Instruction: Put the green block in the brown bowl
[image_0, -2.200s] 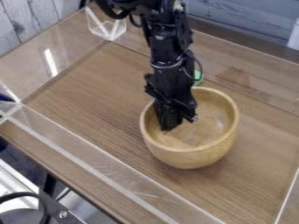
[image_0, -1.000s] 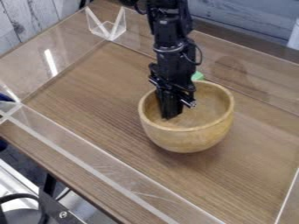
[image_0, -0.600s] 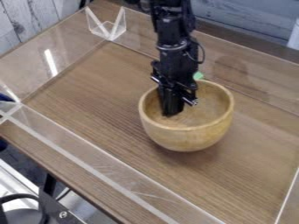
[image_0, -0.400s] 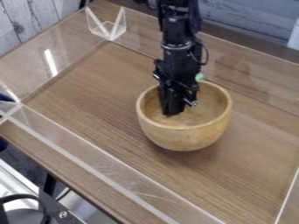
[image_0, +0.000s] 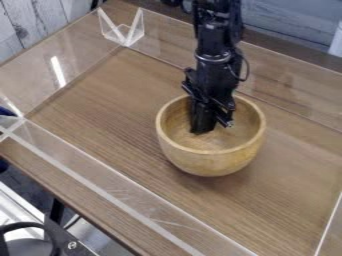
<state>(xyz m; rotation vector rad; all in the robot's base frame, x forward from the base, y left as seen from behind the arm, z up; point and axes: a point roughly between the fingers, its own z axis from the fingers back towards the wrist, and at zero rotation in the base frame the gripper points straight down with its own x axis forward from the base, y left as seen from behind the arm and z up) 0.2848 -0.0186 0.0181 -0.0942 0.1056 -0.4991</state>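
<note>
The brown bowl (image_0: 201, 160) stands upright right of the middle of the wooden table. The black arm comes straight down from above, and my gripper (image_0: 205, 127) reaches into the bowl with its fingers pressed together, low over the bowl's inside. Nothing shows between the fingers. The green block is hidden; the arm stands in front of the spot just behind the bowl's far rim.
Clear plastic walls (image_0: 80, 185) fence the wooden table (image_0: 94, 110) on all sides. A small clear triangular stand (image_0: 123, 28) sits at the back left corner. Dark cables (image_0: 27, 240) lie outside the front left wall.
My gripper has slid to the right inside the bowl while staying shut. A small green patch that showed just right of the arm behind the bowl's rim is now covered by the arm.
</note>
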